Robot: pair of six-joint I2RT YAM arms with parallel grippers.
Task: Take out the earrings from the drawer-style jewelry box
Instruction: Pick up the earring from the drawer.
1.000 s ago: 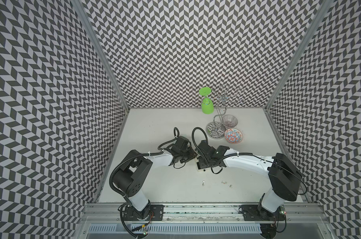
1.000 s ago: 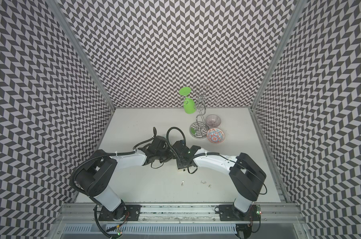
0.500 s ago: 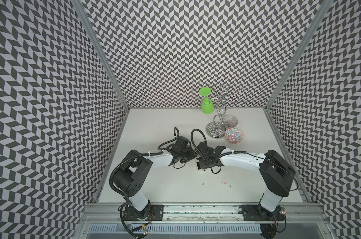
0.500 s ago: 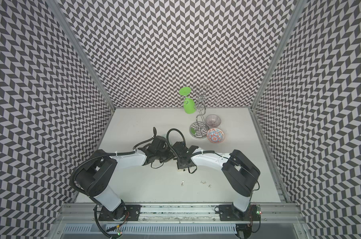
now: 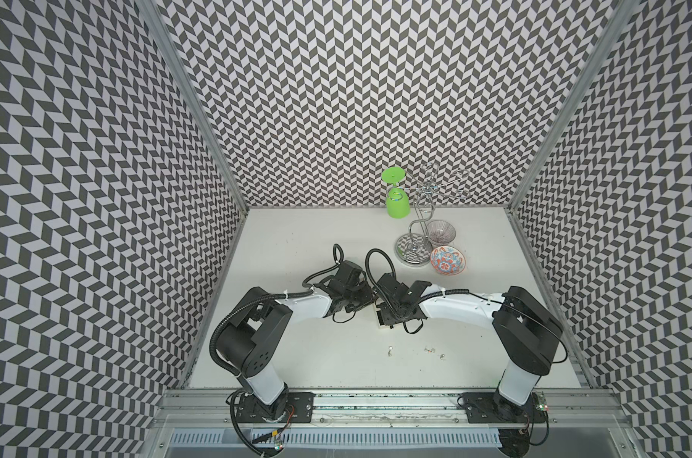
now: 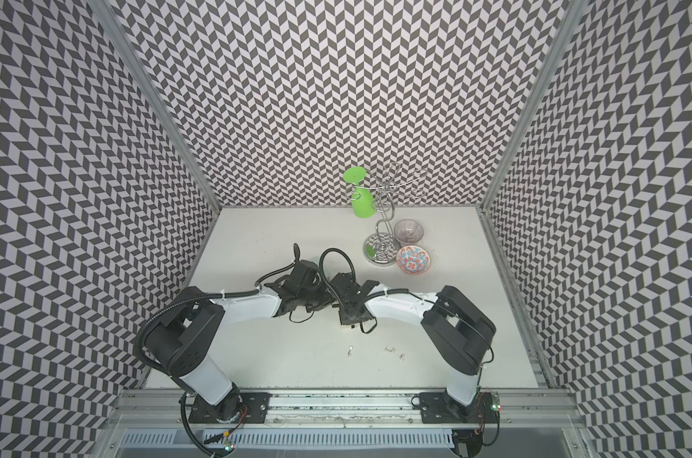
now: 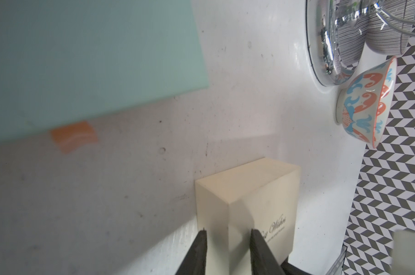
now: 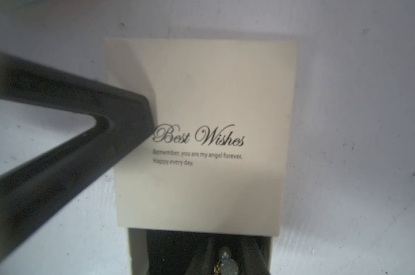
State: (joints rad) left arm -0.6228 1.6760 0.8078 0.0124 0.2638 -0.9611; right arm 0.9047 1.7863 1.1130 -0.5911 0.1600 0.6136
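Observation:
The cream drawer-style jewelry box (image 8: pixel 201 95), printed "Best Wishes", lies mid-table, mostly under the two wrists in both top views, its drawer end (image 5: pixel 384 326) showing. My left gripper (image 7: pixel 229 235) is part open over the box's sleeve, one finger (image 8: pixel 130 114) on its lid. The black-lined drawer (image 8: pixel 168 250) is pulled out. My right gripper (image 8: pixel 226 257) reaches into it, closing around a pearly earring (image 8: pixel 226 262). Three tiny silvery earrings (image 5: pixel 390 350) (image 5: pixel 429 349) (image 5: pixel 442 355) lie on the table nearer the front.
A mint-green box (image 7: pixel 82 59) with an orange tab (image 7: pixel 74 135) lies close beside the left wrist. At the back right stand a chrome wire rack (image 5: pixel 413 248) holding a green glass (image 5: pixel 396 204), a striped bowl (image 5: pixel 439 232) and a patterned orange-blue bowl (image 5: pixel 447 259).
The right arm's elbow has swung a little toward the middle and its fingers have narrowed slightly inside the drawer. The left arm has stayed on the box.

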